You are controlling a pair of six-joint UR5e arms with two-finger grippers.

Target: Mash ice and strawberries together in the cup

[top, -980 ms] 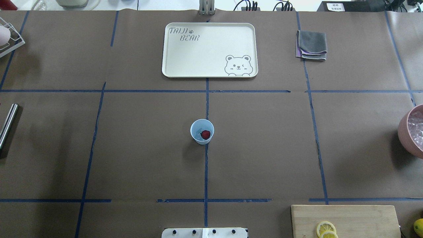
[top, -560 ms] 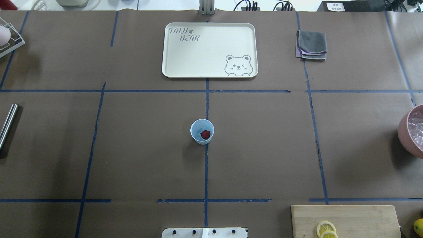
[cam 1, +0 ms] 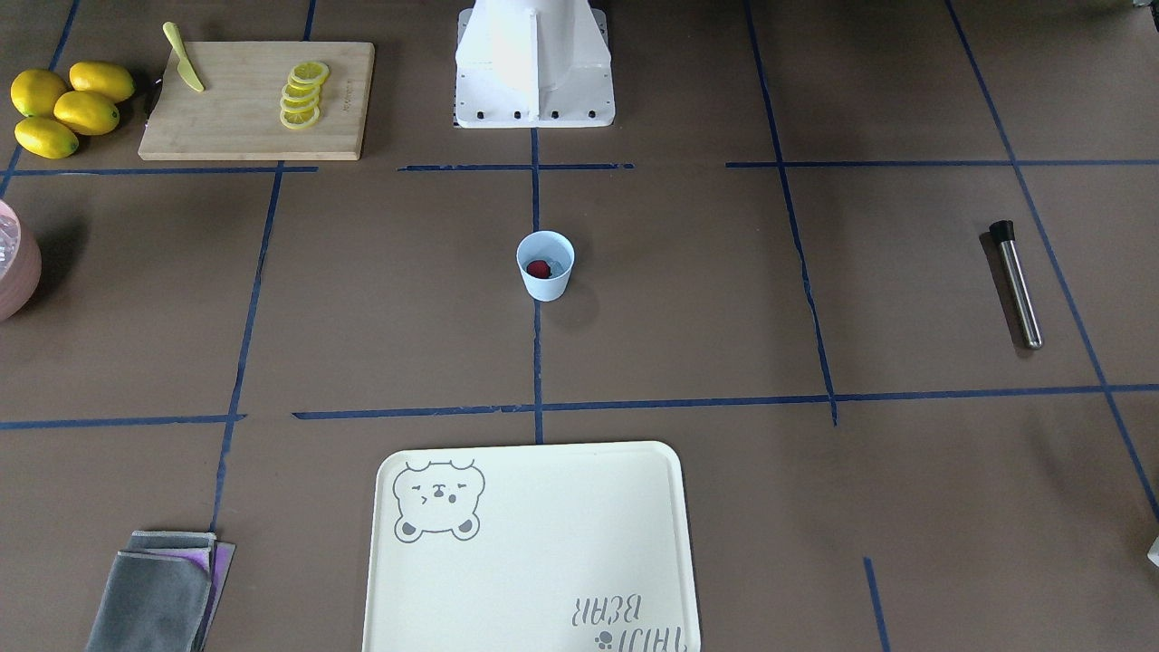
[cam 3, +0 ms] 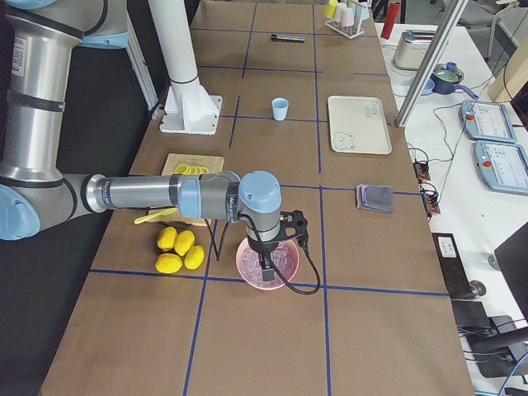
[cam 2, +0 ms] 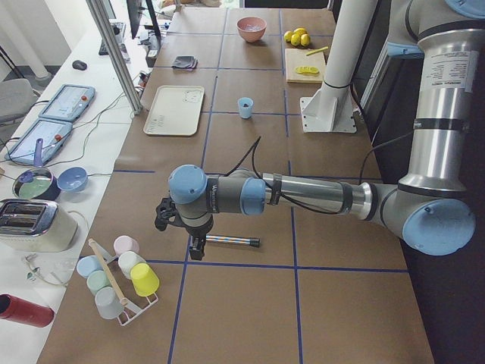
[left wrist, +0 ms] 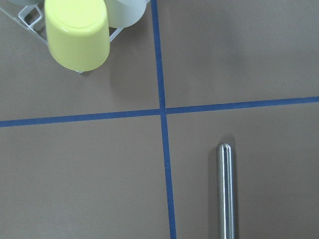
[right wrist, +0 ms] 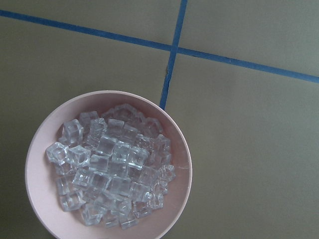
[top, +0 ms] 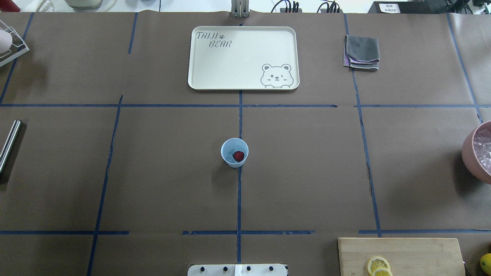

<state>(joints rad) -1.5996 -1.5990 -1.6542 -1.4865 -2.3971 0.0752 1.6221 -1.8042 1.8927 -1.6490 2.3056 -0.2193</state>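
A small pale-blue plastic cup (top: 234,152) mid-table holds a dark-red strawberry piece (top: 238,155) and, seemingly, clear ice (top: 230,155). The left gripper (cam 2: 195,250) hovers beside a steel rod (cam 1: 1019,290), likely to fetch it; its claw is wide open.

Matt brown paper (top: 307,172) is covering the tabletop; a smooth plastic cup (top: 234,164) is looking dull, a polished metal rod (left wrist: 227,194) is gleaming, glassy ice cubes (right wrist: 109,164) are glinting, and a wooden board (top: 414,251) and cloth (top: 362,50) are lying matt.
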